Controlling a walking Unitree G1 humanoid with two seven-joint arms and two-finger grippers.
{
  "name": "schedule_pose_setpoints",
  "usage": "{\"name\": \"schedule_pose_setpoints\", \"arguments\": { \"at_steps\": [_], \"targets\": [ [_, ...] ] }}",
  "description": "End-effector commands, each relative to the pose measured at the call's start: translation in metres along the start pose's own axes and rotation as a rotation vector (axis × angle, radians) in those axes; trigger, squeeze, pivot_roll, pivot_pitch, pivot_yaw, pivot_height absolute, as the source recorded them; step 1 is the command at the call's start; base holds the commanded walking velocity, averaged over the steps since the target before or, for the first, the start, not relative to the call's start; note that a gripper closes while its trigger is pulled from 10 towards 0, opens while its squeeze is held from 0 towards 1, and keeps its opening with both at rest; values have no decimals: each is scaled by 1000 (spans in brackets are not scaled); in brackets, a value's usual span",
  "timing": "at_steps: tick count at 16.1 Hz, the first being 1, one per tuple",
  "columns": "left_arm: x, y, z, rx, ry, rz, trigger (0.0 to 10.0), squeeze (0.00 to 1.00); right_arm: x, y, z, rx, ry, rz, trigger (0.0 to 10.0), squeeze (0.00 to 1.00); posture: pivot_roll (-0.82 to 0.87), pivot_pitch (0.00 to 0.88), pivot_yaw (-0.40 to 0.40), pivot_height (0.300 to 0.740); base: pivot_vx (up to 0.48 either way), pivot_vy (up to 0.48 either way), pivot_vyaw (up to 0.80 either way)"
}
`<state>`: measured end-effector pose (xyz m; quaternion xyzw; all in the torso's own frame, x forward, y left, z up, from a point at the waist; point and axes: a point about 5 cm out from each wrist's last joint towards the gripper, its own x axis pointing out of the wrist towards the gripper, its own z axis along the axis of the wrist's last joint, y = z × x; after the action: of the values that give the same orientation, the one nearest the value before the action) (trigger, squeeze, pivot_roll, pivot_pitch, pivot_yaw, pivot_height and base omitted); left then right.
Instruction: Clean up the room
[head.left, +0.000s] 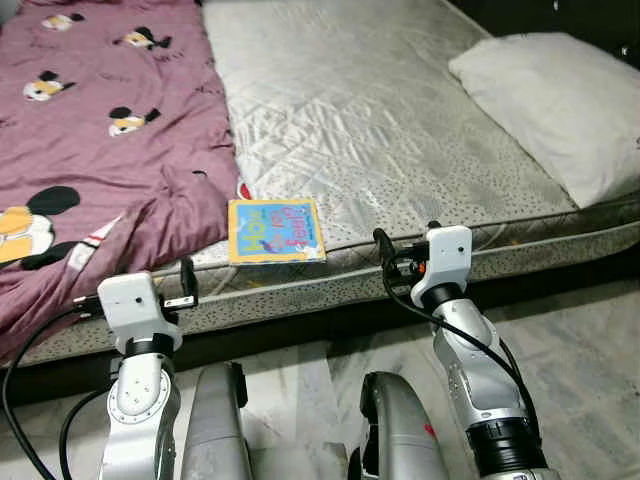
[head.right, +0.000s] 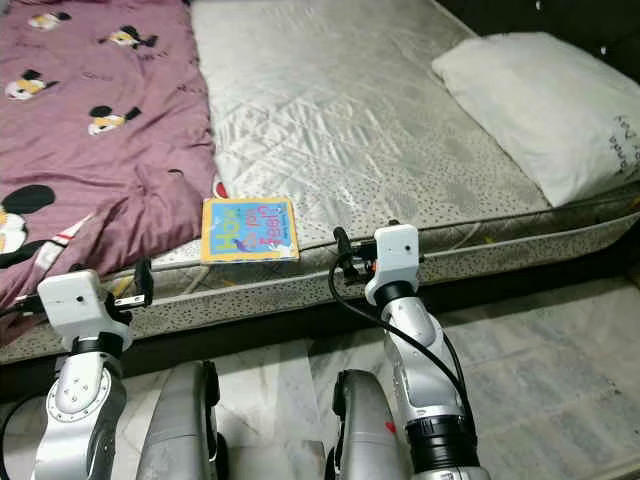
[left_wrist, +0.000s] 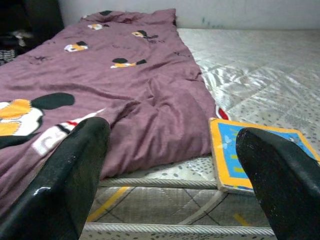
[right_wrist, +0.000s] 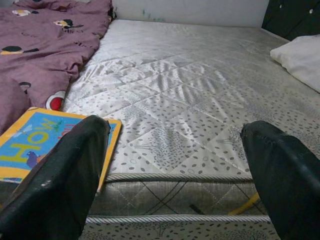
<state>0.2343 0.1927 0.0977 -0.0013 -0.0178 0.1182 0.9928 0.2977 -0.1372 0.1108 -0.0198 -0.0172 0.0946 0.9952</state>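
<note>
A small picture book with a yellow border and a blue cover lies flat at the front edge of the grey quilted mattress. My left gripper is open and empty, low in front of the mattress edge, to the left of the book. Its black fingers frame the purple blanket, with the book behind one fingertip. On the book's right, my right gripper is open and empty at the same edge. Between its fingers the mattress side shows, with the book off to one side.
A purple cartoon-print blanket covers the mattress's left part and hangs over its front. A white pillow lies at the far right. A dark bed base runs under the mattress, and pale marble floor lies before it.
</note>
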Motion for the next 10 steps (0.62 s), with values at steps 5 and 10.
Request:
{"name": "schedule_pose_setpoints", "arguments": {
  "at_steps": [5, 10],
  "targets": [
    [1, -3, 4, -6, -22, -30, 10000, 0, 2, 0, 3, -14, -9, 1, 10000, 0, -50, 102, -21, 565, 371, 0, 0],
    [0, -4, 5, -13, -28, -43, 10000, 0, 3, 0, 3, -16, -10, 7, 10000, 0, -50, 102, -23, 565, 480, 0, 0]
  ]
}}
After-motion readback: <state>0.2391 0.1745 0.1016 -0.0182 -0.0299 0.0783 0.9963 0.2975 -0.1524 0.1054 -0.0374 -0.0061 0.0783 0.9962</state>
